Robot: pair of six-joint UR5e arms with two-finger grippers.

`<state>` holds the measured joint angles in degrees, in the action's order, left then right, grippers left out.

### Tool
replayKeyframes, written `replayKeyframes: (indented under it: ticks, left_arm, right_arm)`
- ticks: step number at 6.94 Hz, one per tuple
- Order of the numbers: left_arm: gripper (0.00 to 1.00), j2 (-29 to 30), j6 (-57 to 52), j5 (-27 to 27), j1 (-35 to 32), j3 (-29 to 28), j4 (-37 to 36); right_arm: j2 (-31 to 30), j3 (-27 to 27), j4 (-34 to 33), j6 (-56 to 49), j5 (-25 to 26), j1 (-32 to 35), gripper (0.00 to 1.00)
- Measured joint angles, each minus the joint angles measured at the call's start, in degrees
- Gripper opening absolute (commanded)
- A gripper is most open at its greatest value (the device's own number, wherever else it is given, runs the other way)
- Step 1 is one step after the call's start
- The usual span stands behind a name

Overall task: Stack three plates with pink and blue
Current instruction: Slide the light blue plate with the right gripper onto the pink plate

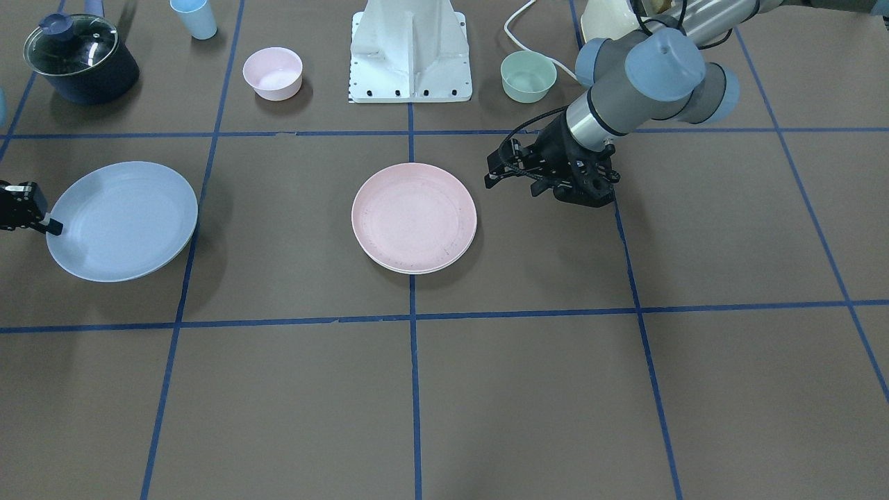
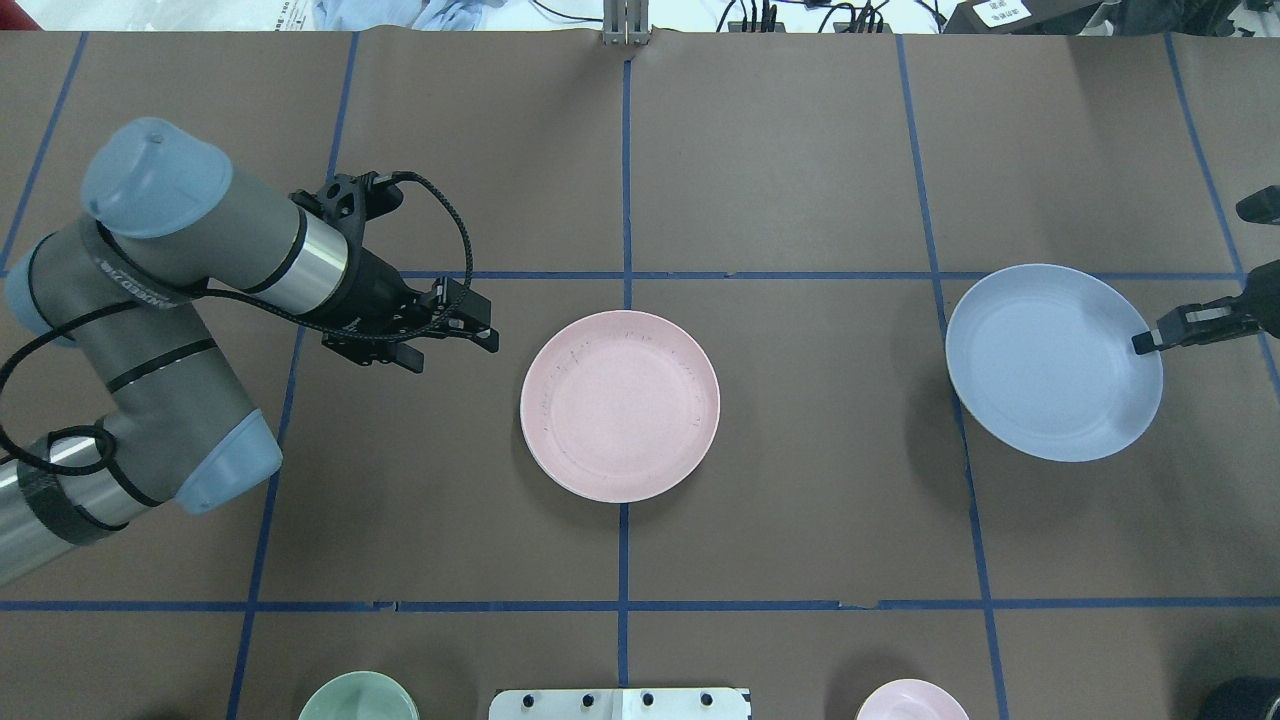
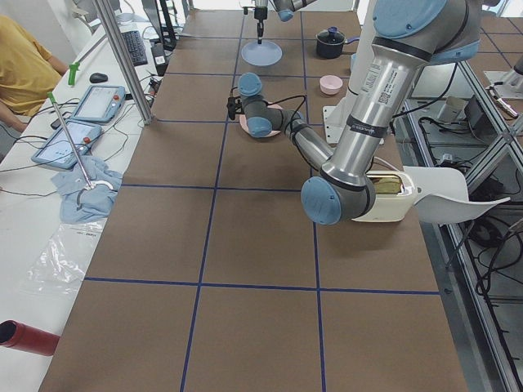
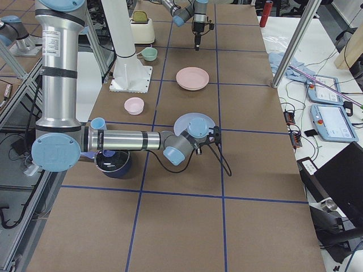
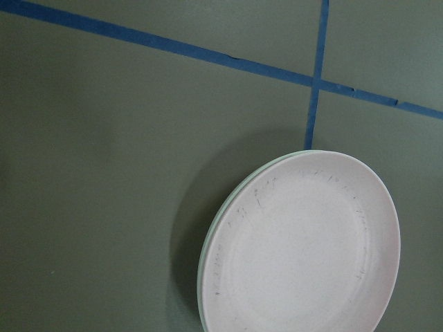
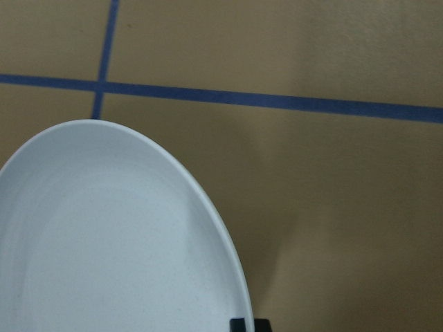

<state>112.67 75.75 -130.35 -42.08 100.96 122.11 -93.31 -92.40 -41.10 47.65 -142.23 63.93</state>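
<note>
The pale pink plate [image 1: 414, 217] lies at the table's middle, on top of a pale green plate whose rim [image 5: 205, 266] shows just under it. It also shows in the overhead view [image 2: 620, 405]. My left gripper [image 2: 485, 320] hovers beside the pink plate, open and empty; it also shows in the front view [image 1: 492, 172]. My right gripper [image 2: 1145, 342] is shut on the rim of the pale blue plate [image 2: 1050, 362] and holds it tilted a little above the table, far from the stack. The blue plate also shows in the front view [image 1: 121, 221] and the right wrist view [image 6: 104, 242].
Along the robot's side stand a dark pot with a glass lid [image 1: 80, 59], a light blue cup [image 1: 194, 17], a small pink bowl [image 1: 273, 73], the white robot base [image 1: 411, 52] and a mint bowl [image 1: 528, 76]. A toaster [image 3: 384, 192] sits near the left arm.
</note>
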Motion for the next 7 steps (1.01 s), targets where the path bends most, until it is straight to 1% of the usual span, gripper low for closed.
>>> replayKeyframes:
  ticks: [1, 2, 3, 4, 5, 7]
  left_arm:
    - [1.00, -2.3, -3.6, -0.1, -1.6, 1.3, 0.0]
    - [1.00, -4.5, -7.4, -0.4, -3.3, 2.0, 0.0]
    - [1.00, -6.4, -10.4, -0.5, -4.6, 2.6, 0.0]
    - [1.00, -7.7, -12.0, -0.5, -5.5, 3.3, 0.0]
    - [1.00, -8.4, -12.5, -0.4, -5.9, 3.6, 0.0]
    - [1.00, -8.7, -12.8, -0.2, -6.1, 3.8, 0.0]
  right_arm:
    - [1.7, -3.2, 0.7, 9.4, 2.0, -4.2, 0.00]
    - [4.4, -6.3, 1.0, 19.5, 6.3, -10.2, 0.00]
    - [8.1, -8.2, 0.9, 28.5, 11.8, -16.6, 0.00]
    - [11.8, -8.9, 0.2, 34.4, 16.8, -22.1, 0.00]
    - [15.6, -9.3, -2.1, 38.4, 21.3, -26.8, 0.00]
    - [22.8, -10.2, -10.9, 41.9, 28.3, -32.9, 0.00]
